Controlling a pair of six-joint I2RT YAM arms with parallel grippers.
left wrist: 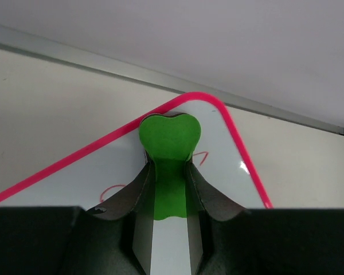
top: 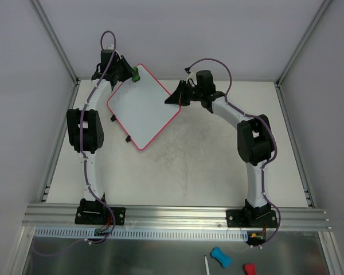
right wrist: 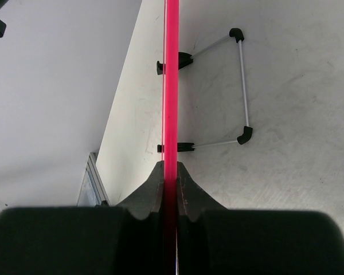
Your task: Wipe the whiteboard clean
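The whiteboard point(top: 142, 107), white with a pink-red rim, is held up off the table, turned like a diamond. My right gripper point(top: 173, 96) is shut on its right corner; the right wrist view shows the rim point(right wrist: 171, 86) edge-on between the jaws. My left gripper point(top: 132, 73) is shut on a green eraser point(top: 135, 73) at the board's top corner. In the left wrist view the eraser point(left wrist: 169, 143) rests against the board point(left wrist: 229, 172) beside thin red scribbles point(left wrist: 112, 190).
The board's wire stand point(right wrist: 241, 86) with black feet hangs behind it. A blue eraser point(top: 220, 256), a red eraser point(top: 249, 268) and a white pen point(top: 207, 266) lie on the metal shelf in front of the arm bases. Grey walls enclose the table point(top: 206, 160).
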